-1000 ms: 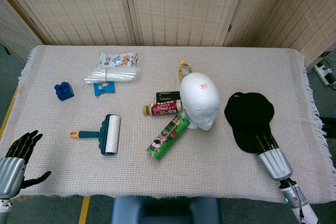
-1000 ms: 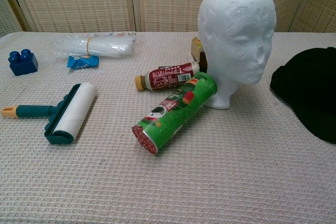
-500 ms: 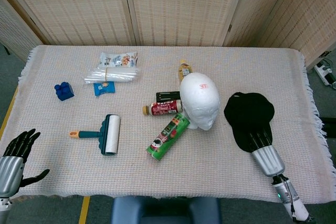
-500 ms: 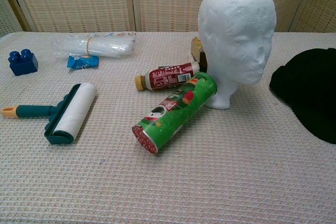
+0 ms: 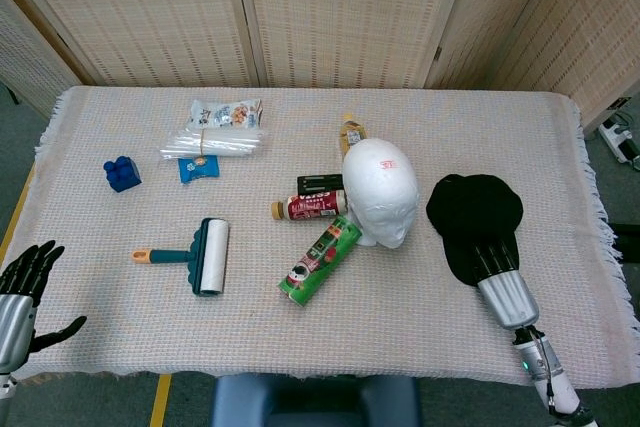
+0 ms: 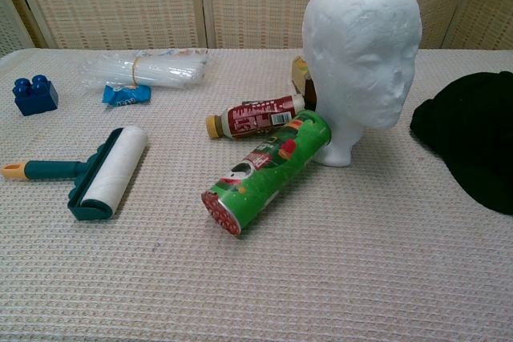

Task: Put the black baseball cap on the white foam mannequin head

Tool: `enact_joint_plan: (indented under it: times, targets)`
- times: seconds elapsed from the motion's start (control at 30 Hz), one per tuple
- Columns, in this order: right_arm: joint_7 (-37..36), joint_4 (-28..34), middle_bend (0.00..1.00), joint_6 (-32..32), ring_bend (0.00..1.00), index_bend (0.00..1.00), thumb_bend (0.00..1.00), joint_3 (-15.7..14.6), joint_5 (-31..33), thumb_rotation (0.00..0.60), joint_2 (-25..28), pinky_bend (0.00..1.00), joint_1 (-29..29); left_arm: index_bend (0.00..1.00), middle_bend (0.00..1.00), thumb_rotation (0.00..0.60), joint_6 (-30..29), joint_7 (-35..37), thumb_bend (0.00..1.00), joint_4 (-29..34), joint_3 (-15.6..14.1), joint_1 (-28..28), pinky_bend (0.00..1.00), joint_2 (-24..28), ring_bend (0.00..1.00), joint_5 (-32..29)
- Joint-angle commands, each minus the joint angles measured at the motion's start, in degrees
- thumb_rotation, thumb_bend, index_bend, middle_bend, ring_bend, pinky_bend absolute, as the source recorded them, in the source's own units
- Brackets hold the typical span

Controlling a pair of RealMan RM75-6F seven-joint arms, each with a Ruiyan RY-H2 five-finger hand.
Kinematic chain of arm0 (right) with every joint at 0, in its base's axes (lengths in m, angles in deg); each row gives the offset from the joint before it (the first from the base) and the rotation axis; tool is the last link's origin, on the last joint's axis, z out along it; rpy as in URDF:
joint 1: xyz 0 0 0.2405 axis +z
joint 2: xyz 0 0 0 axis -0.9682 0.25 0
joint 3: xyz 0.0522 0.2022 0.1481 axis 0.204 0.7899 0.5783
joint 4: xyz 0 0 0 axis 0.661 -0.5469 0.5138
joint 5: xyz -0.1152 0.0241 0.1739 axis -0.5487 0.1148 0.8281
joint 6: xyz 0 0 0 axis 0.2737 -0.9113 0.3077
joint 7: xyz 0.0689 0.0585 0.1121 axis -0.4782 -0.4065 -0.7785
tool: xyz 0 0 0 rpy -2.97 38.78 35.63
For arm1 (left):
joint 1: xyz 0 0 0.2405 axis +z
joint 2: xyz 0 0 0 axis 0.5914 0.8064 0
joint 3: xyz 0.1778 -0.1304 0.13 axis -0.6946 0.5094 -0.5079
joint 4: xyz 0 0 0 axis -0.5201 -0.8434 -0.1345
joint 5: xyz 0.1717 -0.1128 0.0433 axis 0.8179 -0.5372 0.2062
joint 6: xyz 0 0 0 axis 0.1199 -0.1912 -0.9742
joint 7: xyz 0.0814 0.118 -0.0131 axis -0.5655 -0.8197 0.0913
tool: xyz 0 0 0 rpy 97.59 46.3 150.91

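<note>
The black baseball cap [image 5: 472, 209] lies flat on the table to the right of the white foam mannequin head [image 5: 380, 192], which stands upright with its face toward the cap. My right hand [image 5: 499, 275] reaches in from the near edge, and its dark fingers lie stretched out over the cap's brim; the thumb is hidden. My left hand [image 5: 22, 297] hovers at the near left corner with its fingers spread and nothing in it. The chest view shows the head [image 6: 365, 54] and the cap's left part [image 6: 473, 146], but neither hand.
A green tube can [image 5: 320, 260] leans against the head's base, with a red bottle [image 5: 312, 207] just behind it. A lint roller [image 5: 205, 255], a blue brick [image 5: 121, 174] and bundled straws [image 5: 212, 142] lie to the left. A small bottle [image 5: 351, 132] stands behind the head.
My right hand has slid further onto the cap's brim, and the cap has shifted slightly left. My left hand has drifted back toward the near left corner.
</note>
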Motion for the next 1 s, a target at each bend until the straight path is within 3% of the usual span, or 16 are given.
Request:
enact_joint_plan:
  times: [0.03, 0.37, 0.57, 0.7, 1.0]
  targets:
    - [-0.43, 0.03, 0.00, -0.28, 0.00, 0.38, 0.33, 0.14, 0.27, 0.600, -0.21, 0.00, 0.21, 0.10, 0.11, 0.600, -0.26, -0.05, 0.13, -0.07, 0.18, 0.07, 0.17, -0.07, 0.01, -0.07]
    - [-3.13, 0.06, 0.00, -1.95, 0.00, 0.53, 0.54, 1.18, 1.80, 0.600, -0.63, 0.00, 1.35, 0.10, 0.11, 0.600, -1.64, -0.33, 0.13, -0.37, 0.73, 0.55, 0.17, -0.13, 0.01, -0.04]
    - [-6.00, 0.23, 0.09, -4.10, 0.00, 0.68, 0.52, 2.25, 2.94, 0.600, -0.90, 0.00, 1.86, 0.10, 0.11, 0.600, -1.99, -0.70, 0.13, -0.35, 0.95, 0.82, 0.17, -0.03, 0.01, -0.43]
    - [-7.61, 0.35, 0.16, -5.68, 0.00, 0.76, 0.42, 3.21, 3.90, 0.600, -1.14, 0.00, 2.26, 0.10, 0.10, 0.600, -2.22, -0.85, 0.13, -0.34, 1.05, 0.95, 0.17, 0.04, 0.01, -0.47]
    - [-13.17, 1.14, 0.26, -14.79, 0.00, 0.87, 0.39, 7.46, 7.56, 0.600, -0.82, 0.00, 4.00, 0.09, 0.10, 0.600, -2.09, -0.43, 0.13, -0.36, 0.97, 0.90, 0.17, 0.09, 0.01, -0.10]
